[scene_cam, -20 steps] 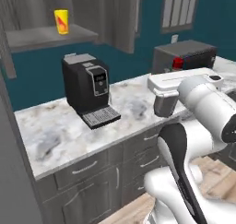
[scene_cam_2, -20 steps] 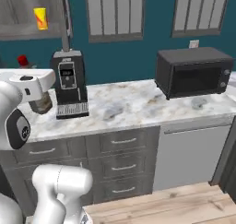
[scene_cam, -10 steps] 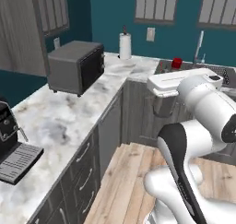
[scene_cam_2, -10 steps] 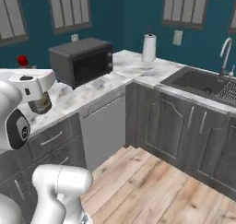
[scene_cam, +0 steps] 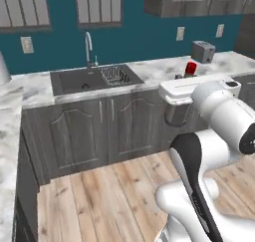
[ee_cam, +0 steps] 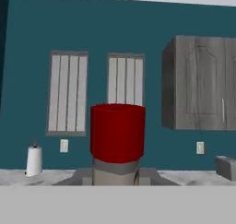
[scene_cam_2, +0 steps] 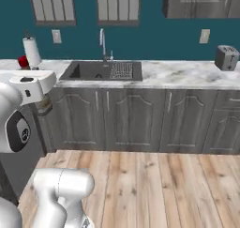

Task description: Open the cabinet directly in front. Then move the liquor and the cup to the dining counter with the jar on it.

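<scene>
the liquor [ee_cam: 117, 140] rides in the hand [ee_cam: 116, 180], which by my judgement is clamped on its neck below the red cap, so it is mid-carry past the sink [scene_cam_2: 102, 70]. setting it on the dining counter and fetching the cup remain. no readable writing anywhere.

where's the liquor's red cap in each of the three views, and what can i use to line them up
Left base view: the red cap sits right of centre, just above the white hand.
Right base view: at the far left edge, above the hand, by the paper towel roll.
Hand view: large, centre.
Shared landmark: the toaster.
</scene>
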Available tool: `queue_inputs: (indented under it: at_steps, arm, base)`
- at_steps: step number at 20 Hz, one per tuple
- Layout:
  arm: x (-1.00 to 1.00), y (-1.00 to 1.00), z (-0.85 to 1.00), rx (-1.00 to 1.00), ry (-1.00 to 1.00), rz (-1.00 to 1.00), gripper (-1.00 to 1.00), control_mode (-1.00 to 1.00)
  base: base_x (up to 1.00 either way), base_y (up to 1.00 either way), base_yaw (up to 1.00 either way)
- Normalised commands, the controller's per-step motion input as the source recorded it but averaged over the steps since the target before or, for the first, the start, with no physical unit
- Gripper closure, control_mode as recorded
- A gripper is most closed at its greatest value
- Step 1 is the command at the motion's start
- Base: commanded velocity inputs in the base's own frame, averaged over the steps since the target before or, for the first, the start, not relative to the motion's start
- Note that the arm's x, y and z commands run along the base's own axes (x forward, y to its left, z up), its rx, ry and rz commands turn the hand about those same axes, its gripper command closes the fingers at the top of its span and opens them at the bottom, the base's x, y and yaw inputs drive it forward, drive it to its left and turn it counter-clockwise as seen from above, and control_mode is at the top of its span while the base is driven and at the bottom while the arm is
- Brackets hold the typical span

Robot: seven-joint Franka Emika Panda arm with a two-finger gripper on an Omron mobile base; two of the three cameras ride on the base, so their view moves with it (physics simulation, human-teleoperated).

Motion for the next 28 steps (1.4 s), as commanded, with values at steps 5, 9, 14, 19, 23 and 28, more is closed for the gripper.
queue_inputs:
  at_steps: [5,9,14,19,23,28]
  arm:
    - [0.0,0.0,0.0,0.0,0.0,0.0,1.0,1.0]
    - [0.0,0.0,0.0,0.0,0.0,0.0,1.0,1.0]
    - [0.0,0.0,0.0,0.0,0.0,0.0,1.0,1.0]
    - [0.0,0.0,0.0,0.0,0.0,0.0,1.0,1.0]
    - [0.0,0.0,0.0,0.0,0.0,0.0,1.0,1.0]
    - [0.0,0.0,0.0,0.0,0.0,0.0,1.0,1.0]
  base:
    - [0.0,0.0,-1.0]
    - [0.0,0.0,-1.0]
    - [0.0,0.0,-1.0]
    - [0.0,0.0,-1.0]
    - [-0.01,0.0,-1.0]
    - [-0.04,0.0,-0.96]
